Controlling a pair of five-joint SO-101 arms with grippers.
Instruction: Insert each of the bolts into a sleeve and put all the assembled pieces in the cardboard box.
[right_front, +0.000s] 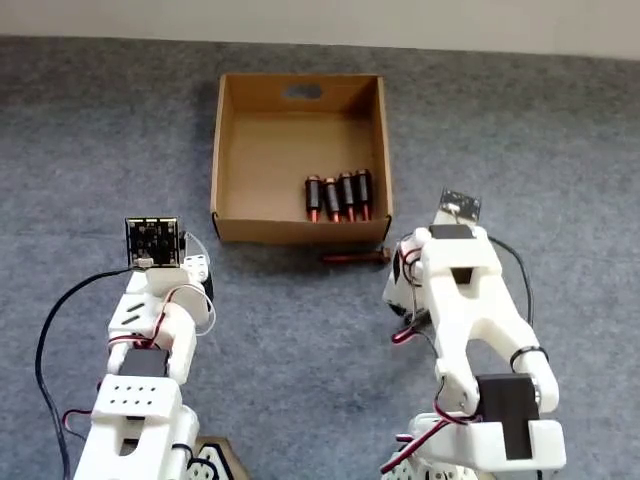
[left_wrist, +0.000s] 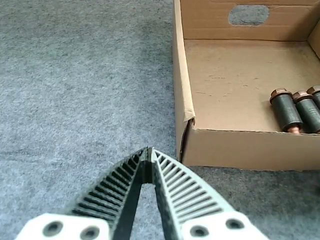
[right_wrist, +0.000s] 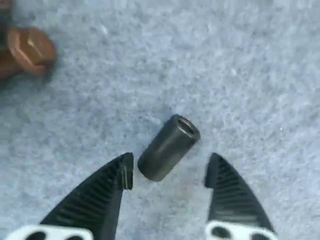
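- Sleeve (right_wrist: 169, 147), dark and hollow, flat on the grey carpet (right_wrist: 250, 60), tilted between the spread fingers of the right gripper (right_wrist: 171, 164); close beside 1 finger, clear of the other, not gripped.
- Copper-coloured bolt (right_front: 355, 257) loose on the carpet, just in front of the cardboard box (right_front: 216, 160) and parallel to its near wall; hex head near the sleeve in the right wrist view.
- 4 assembled pieces (right_front: 338, 197) side by side inside the box, by the near wall, toward the right arm's side.
- Tips of the left gripper (left_wrist: 147, 156) pressed together on nothing, above the carpet, just off the box's near corner on the left arm's side.
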